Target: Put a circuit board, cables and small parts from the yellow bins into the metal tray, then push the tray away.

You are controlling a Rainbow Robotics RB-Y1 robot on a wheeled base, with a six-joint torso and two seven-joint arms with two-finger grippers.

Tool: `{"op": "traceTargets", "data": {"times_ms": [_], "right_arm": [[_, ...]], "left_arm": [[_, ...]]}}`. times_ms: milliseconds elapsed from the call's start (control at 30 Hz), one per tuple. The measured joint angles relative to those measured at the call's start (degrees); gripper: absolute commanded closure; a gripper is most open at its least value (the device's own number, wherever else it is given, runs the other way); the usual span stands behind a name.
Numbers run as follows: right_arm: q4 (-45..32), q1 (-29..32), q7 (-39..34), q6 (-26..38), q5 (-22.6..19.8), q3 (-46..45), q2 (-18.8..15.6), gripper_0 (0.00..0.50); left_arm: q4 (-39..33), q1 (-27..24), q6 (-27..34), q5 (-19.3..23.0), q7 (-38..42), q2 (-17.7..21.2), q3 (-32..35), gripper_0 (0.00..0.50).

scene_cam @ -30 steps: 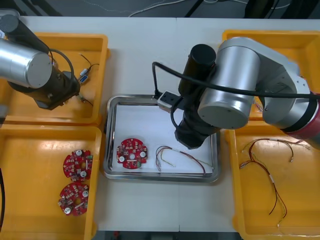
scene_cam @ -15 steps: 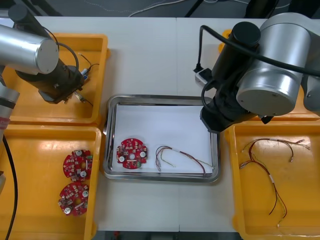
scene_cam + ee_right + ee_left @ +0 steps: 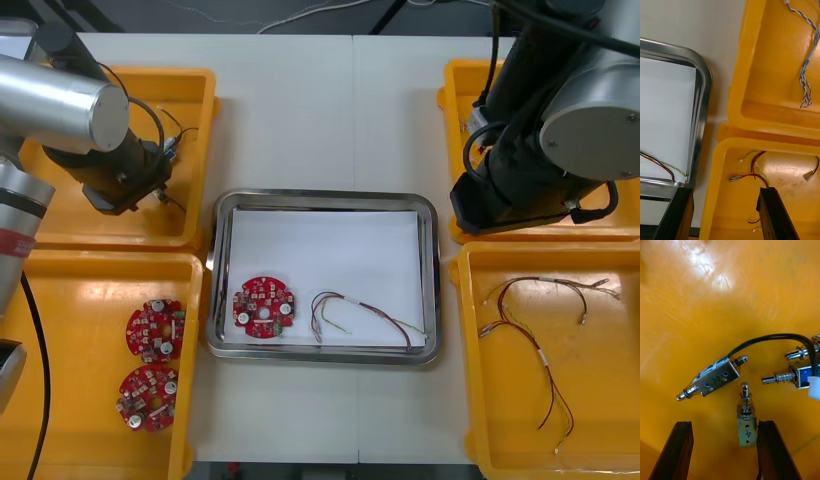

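Nearest, two spare circuit boards (image 3: 155, 329) are seen in the near left bin (image 3: 60, 290), one behind the other. Loose red and yellow cables (image 3: 530, 330) are spread over the near right bin (image 3: 600, 440).

Btwn the bins, the metal tray (image 3: 322, 197), white inside, is loaded w/ one circuit board (image 3: 263, 307) at its near left corner. A red and yellow cable (image 3: 360, 315) is laid just beside it, along the near wall.

Farther off, the right gripper (image 3: 725, 191) is held wide open w/ nothing btwn its fingers. In the front view it is hidden under the arm's bulk, by the seam of the two right bins. In the wrist view one finger shows over the tray's corner, the other over the near right bin's floor. A twisted blue and white cable (image 3: 807, 75) in the far right bin (image 3: 455, 80) is shown by that wrist view.

Over the far left bin (image 3: 195, 110) the left gripper (image 3: 724, 425) is spread wide, low above the floor. A small metal part marked 4 (image 3: 746, 425) lies btwn the fingers, just beside one; contact cannot be told. Beyond it a part marked 2 (image 3: 713, 380) has a black cable (image 3: 771, 339) arcing to a white plug (image 3: 797, 375). These parts are partly covered by the arm in the front view.
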Motion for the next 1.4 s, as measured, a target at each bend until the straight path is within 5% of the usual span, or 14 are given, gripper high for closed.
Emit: {"op": "traceTargets", "data": {"times_ms": [533, 967, 1033, 1167, 1267, 1400], "right_arm": [[6.96, 0.0, -0.69, -0.24, -0.69, -5.07, -3.03, 0.0], [16.26, 0.0, 1.16, -8.65, 1.66, -5.59, -3.08, 0.0], [17.99, 0.0, 4.24, -9.68, 2.06, -5.61, -3.08, 0.0], [21.61, 0.0, 10.79, -12.04, 2.11, -5.62, -3.08, 0.0], [24.52, 0.0, 11.54, -13.86, 2.13, -5.64, -3.07, 0.0], [28.04, 0.0, 13.58, -15.42, 2.14, -5.87, -3.0, 0.0]], "left_arm": [[2.98, -2.36, 0.3, -0.09, 0.01, -2.33, 0.0, 0.0], [4.73, -2.76, -0.31, -0.59, 0.01, -2.69, 0.0, 0.037], [4.81, -2.76, -0.32, -0.6, 0.01, -2.73, 0.0, 0.093], [4.85, -2.76, -0.35, -0.6, 0.01, -2.75, 0.0, 0.338], [4.86, -2.77, -0.37, -0.6, 0.01, -2.77, 0.0, 0.47], [4.86, -2.79, -0.38, -0.63, 0.01, -2.77, 0.0, 0.5]]}}
